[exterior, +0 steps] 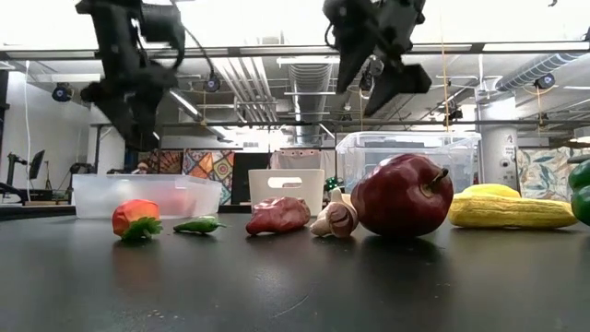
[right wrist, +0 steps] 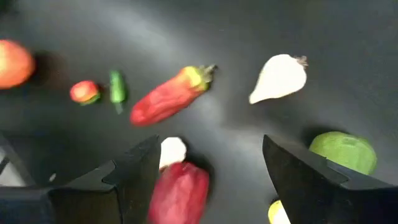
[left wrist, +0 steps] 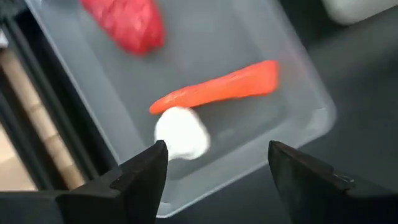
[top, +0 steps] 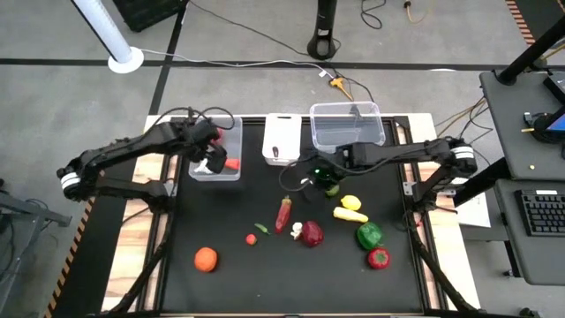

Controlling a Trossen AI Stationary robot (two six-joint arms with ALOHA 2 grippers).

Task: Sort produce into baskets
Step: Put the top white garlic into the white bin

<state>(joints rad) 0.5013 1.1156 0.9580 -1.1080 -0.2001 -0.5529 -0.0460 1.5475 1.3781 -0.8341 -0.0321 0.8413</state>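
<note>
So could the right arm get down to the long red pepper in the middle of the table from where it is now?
Probably yes. The right gripper hangs open above the table, and the long red pepper lies on bare black tabletop just ahead of it. Its nearest neighbours, a white mushroom and a small green chili, lie apart from it.

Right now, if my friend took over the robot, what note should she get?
Left pincer: open, empty, over the small clear tub, which holds a carrot, a red piece and a white piece.
Right pincer: open, empty, above the loose produce.
Left to sort: red chili, orange, green pepper, lemon and others.
</note>
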